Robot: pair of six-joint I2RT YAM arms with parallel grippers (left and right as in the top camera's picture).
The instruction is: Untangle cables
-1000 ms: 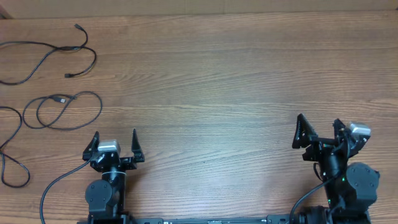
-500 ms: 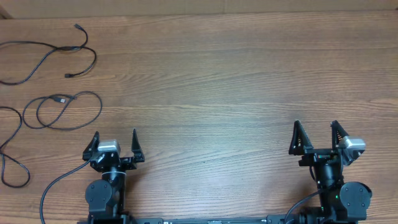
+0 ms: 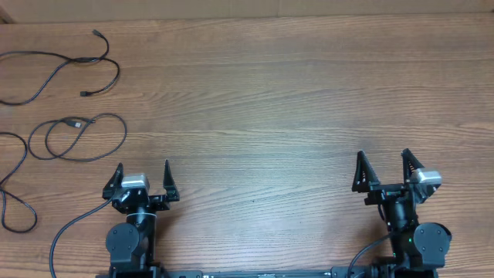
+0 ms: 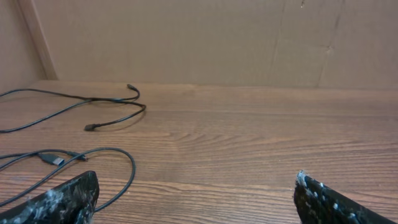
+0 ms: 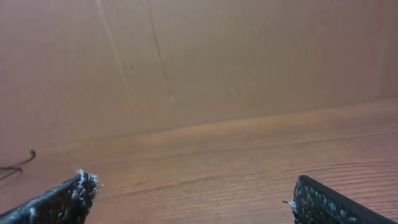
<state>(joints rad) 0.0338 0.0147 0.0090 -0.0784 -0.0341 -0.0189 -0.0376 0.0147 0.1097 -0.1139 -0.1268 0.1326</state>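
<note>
Two thin black cables lie apart at the table's far left. The upper cable (image 3: 106, 60) curves from the left edge to a plug at the back; it also shows in the left wrist view (image 4: 115, 99). The lower cable (image 3: 96, 118) makes loops and runs down the left edge; it shows in the left wrist view (image 4: 106, 150) too. My left gripper (image 3: 143, 174) is open and empty at the front left, just right of the lower cable. My right gripper (image 3: 382, 167) is open and empty at the front right, far from both cables.
The wooden table (image 3: 270, 108) stretches between the arms. A cardboard wall (image 4: 205, 37) stands behind the table's far edge. An arm supply cable (image 3: 65, 232) curls by the left arm's base.
My right gripper has swung a little left and turned to face straight ahead. The left arm and both cables have not moved.
</note>
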